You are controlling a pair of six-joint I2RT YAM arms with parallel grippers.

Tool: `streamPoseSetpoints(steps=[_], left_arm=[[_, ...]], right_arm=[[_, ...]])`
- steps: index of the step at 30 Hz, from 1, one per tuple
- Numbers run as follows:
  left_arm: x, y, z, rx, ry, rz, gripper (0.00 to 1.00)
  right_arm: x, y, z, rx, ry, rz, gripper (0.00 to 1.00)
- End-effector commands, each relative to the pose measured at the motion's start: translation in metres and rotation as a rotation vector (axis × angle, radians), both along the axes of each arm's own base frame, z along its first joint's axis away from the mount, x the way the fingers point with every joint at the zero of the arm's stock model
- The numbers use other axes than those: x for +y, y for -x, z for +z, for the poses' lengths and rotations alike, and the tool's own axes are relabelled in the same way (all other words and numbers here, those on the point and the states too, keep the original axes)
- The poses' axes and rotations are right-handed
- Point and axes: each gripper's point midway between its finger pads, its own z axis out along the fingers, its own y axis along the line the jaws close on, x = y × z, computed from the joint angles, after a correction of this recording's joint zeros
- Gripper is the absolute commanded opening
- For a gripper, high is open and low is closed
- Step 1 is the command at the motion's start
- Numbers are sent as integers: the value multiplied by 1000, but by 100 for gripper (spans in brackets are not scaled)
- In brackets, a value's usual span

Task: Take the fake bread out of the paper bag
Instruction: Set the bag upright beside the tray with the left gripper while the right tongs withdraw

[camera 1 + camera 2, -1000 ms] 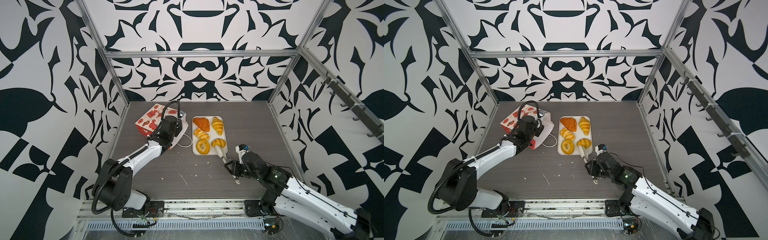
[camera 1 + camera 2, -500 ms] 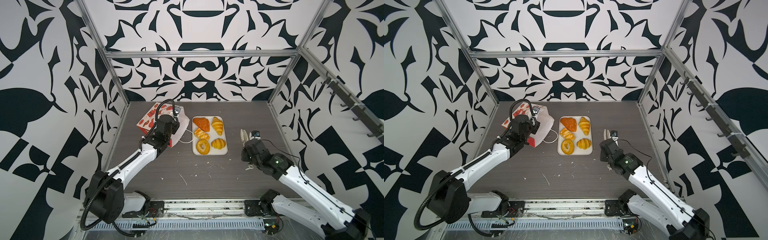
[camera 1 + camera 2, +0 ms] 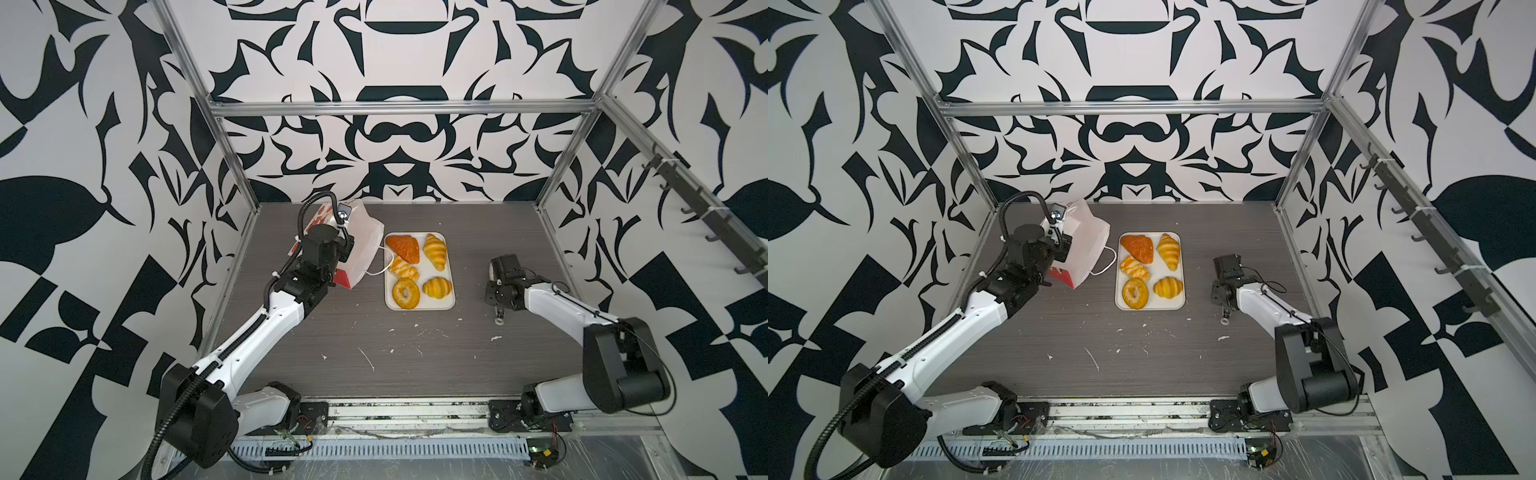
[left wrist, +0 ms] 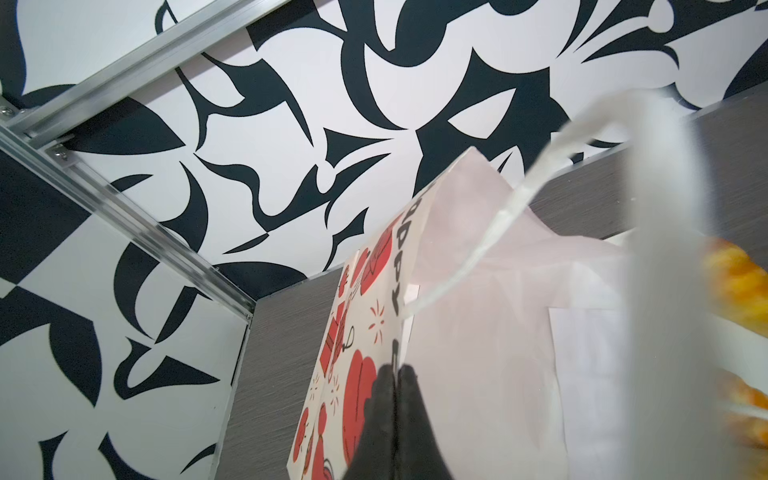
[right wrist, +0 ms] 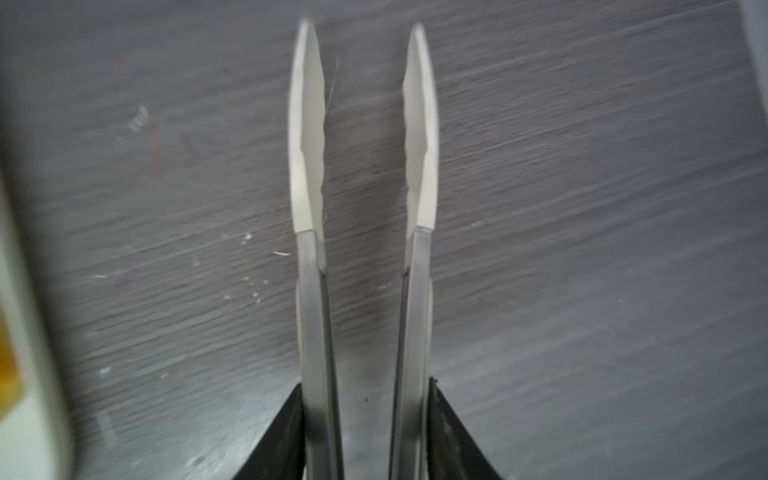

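Several glossy golden pieces of fake bread lie on a white tray (image 3: 451,304): a brown triangular one (image 3: 404,248), two croissants (image 3: 435,250) (image 3: 437,287), a twisted one (image 3: 403,268) and a ring bagel (image 3: 406,294). Left of the tray, the paper bag (image 3: 365,245) (image 3: 1088,245) is held up and tilted, its white inside showing. My left gripper (image 4: 397,374) is shut on the bag's edge (image 4: 478,353). To the right of the tray, my right gripper (image 3: 500,286) (image 5: 368,424) holds metal tongs (image 5: 309,166) over bare table. The tongs' white tips stand apart with nothing between them.
The bag's white cord handle (image 3: 384,266) hangs against the tray's left rim. Small white scraps (image 3: 368,359) are scattered over the dark table's front half. Metal frame posts and patterned walls close in the back and both sides.
The right arm has drawn back from the tray's front corner to the right, and its tongs have spread. The left arm has raised the bag higher, toward the back.
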Motion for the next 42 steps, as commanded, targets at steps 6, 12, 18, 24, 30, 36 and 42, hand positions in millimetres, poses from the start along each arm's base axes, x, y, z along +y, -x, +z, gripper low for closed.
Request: streamPoseSetpoints(steps=[6,12,18,24,30,36,42], left_arm=[[-1,15,35,-9,145,-21,0],[0,28,53,8,295,-22,0],[-3,39,71,26,458,-35,0],[-12,43,78,85,599,-51,0],[-20,42,66,141,672,-53,0],[-29,36,56,178,712,-66,0],[-36,28,48,203,730,-69,0]], right_arm=[[-11,-37,31,-155,34,-52,71],[-17,-30,42,-180,49,-77,78],[-19,-23,62,-249,39,-80,79],[-14,-20,63,-252,11,-65,79],[-12,-19,57,-244,0,-62,78],[-9,-20,51,-233,-11,-50,78],[-7,-22,47,-223,-20,-44,78]])
